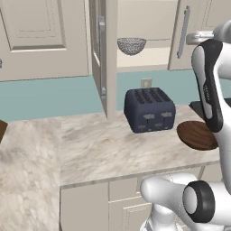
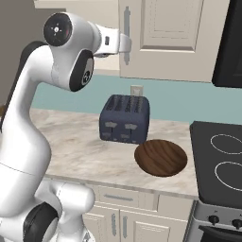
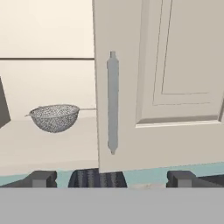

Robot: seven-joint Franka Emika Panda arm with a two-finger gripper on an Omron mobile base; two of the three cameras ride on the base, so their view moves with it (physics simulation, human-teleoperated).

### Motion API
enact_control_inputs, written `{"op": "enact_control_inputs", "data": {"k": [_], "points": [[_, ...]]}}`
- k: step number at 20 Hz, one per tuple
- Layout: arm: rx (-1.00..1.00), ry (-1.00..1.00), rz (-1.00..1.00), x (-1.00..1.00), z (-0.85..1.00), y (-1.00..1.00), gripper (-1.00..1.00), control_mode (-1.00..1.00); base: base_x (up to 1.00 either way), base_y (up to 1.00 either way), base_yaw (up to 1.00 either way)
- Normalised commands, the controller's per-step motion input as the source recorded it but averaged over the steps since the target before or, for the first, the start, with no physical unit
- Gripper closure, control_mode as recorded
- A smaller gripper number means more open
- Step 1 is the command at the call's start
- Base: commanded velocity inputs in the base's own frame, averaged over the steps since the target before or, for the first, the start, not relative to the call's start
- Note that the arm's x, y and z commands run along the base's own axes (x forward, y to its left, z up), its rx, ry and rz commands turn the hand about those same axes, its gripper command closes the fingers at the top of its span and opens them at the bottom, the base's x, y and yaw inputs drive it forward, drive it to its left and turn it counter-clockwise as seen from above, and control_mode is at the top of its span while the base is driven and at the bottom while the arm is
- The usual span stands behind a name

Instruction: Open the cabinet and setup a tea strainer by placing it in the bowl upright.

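Note:
The cabinet [image 1: 135,27] has its left door [image 1: 101,58] swung out edge-on, and its right door [image 3: 175,65] is closed. On the pale shelf inside sits the tea strainer [image 1: 131,45] [image 3: 54,117], upright, a grey mesh hemisphere. The dark brown bowl [image 1: 196,134] [image 2: 160,157] lies empty on the counter to the right of the toaster. My gripper [image 1: 191,38] [image 2: 125,46] [image 3: 111,179] is open, up at the closed door's bar handle [image 3: 112,103] [image 2: 126,28], holding nothing. Its fingertips [image 3: 41,178] stand wide apart below the handle's lower end.
A dark blue toaster [image 1: 150,109] [image 2: 125,118] stands on the marble counter [image 1: 99,144] under the cabinet. A black stove [image 2: 222,165] borders the bowl on the right, with a dark appliance [image 2: 229,42] above it. Another panelled cabinet [image 1: 40,31] hangs to the left.

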Motion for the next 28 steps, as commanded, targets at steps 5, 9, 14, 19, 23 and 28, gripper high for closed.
{"op": "enact_control_inputs", "data": {"k": [5, 9, 14, 19, 23, 28], "points": [[0.0, 0.02, 0.0, 0.04, -0.07, 0.0, -1.0, -1.0, 0.0, 0.0, 0.0], [0.0, 0.08, 0.0, 0.31, -0.13, 0.0, -1.0, -1.0, 0.0, 0.0, 0.0], [0.0, 0.09, 0.0, 0.37, -0.03, 0.0, -1.0, -1.0, 0.0, 0.0, 0.0], [0.01, 0.04, 0.0, 0.37, 0.0, -0.12, -1.0, -1.0, 0.0, 0.0, 0.0], [0.01, 0.0, 0.0, 0.43, -0.04, -0.03, -1.0, -1.0, 0.0, 0.0, 0.0], [0.0, 0.0, 0.0, 0.44, -0.11, 0.0, -1.0, -1.0, 0.0, 0.0, 0.0]]}}
